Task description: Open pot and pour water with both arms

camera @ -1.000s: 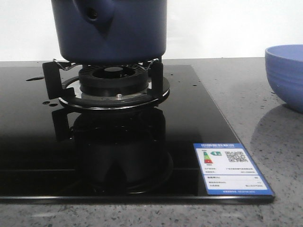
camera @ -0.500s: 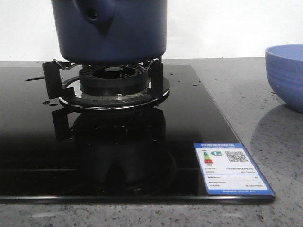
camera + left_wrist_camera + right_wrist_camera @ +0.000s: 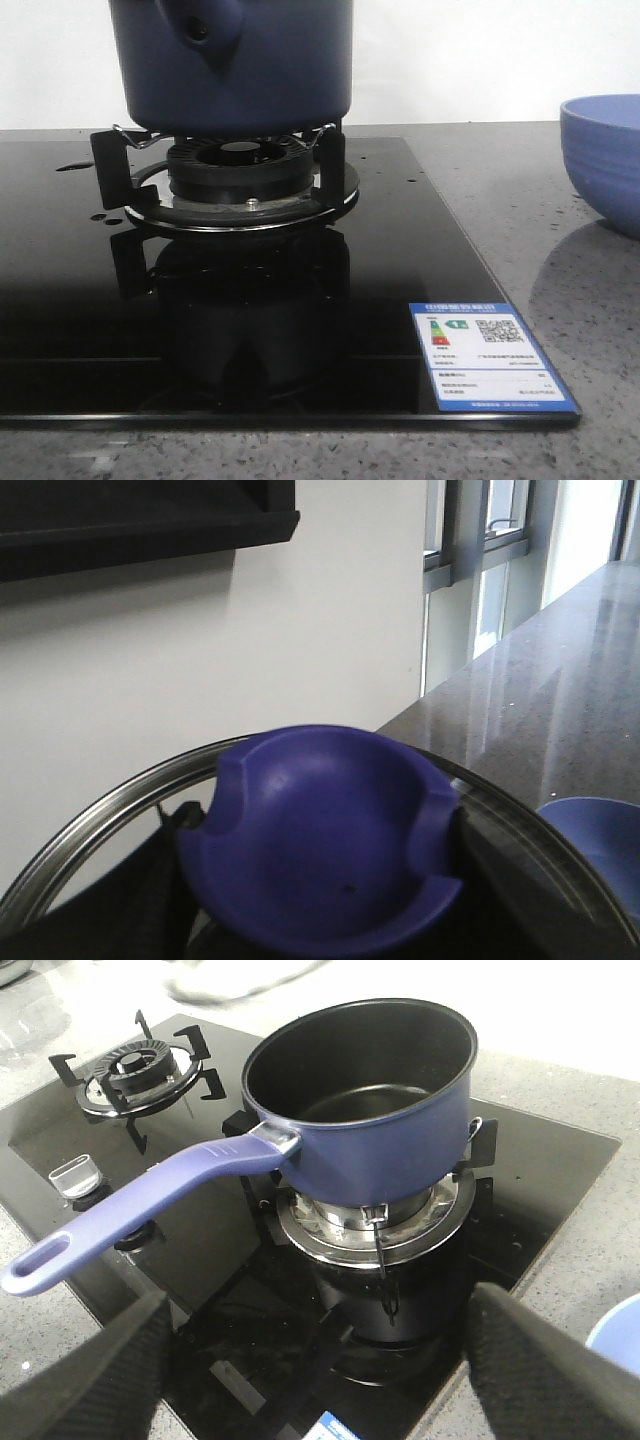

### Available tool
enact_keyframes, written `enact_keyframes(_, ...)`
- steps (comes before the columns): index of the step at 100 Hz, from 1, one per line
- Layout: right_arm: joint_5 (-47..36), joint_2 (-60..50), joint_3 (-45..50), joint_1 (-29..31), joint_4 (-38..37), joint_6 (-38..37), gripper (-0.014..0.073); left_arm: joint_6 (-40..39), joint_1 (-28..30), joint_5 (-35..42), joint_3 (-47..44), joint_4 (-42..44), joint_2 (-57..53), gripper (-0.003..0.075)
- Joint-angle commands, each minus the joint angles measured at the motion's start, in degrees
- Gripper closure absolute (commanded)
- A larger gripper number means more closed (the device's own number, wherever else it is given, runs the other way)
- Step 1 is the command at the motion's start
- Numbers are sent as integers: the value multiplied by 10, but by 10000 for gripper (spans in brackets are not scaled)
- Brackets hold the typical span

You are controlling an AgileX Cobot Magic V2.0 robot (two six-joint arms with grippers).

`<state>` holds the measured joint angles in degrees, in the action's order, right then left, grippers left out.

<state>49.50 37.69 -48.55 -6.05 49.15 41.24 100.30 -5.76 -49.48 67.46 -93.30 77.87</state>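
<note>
Lid [image 3: 330, 840] already off, pinched by its blue knob in the left gripper [image 3: 320, 950] and carried clear, glass rim [image 3: 90, 820] showing round it, presumably to leave the mouth free for pouring. Pot [image 3: 365, 1110] uncovered on the burner grate [image 3: 375, 1225] of the black hob [image 3: 250, 330], toward the back edge of the bench [image 3: 520, 200], handle [image 3: 140, 1210] jutting toward the robot. Right gripper [image 3: 315, 1360] spread wide, hanging above and short of the pot, touching nothing. Periwinkle bowl [image 3: 605, 160] near the right edge.
</note>
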Motion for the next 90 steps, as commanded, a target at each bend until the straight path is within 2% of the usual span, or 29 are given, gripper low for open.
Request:
enact_keyframes(1, -25, 0, -17, 0, 24, 7, 50, -54, 28, -20, 18, 3, -55, 433)
enact_keyframes(16, -25, 0, -17, 0, 24, 7, 50, -83, 63, 12, -22, 30, -110, 433)
enact_keyframes(41, -26, 0, -17, 0, 24, 3, 50, -87, 99, 143, -169, 8, -230, 433)
enact_keyframes(50, -55, 0, -17, 0, 11, -46, 50, -87, 98, 179, -214, 8, -266, 433)
enact_keyframes(59, -96, 4, -17, 8, -52, -140, 50, -87, 98, 193, -246, -6, -292, 433)
enact_keyframes(61, -103, 6, -17, 13, -70, -180, 51, -87, 98, 194, -250, -11, -295, 433)
enact_keyframes(67, -102, 16, -19, 22, -124, -222, 62, -87, 96, 196, -260, -21, -304, 433)
enact_keyframes(78, -48, 47, -44, 55, -258, -317, 103, -87, 76, 208, -263, -20, -317, 433)
enact_keyframes(90, 27, 84, -89, 85, -347, -387, 104, -82, 53, 225, -263, -17, -324, 433)
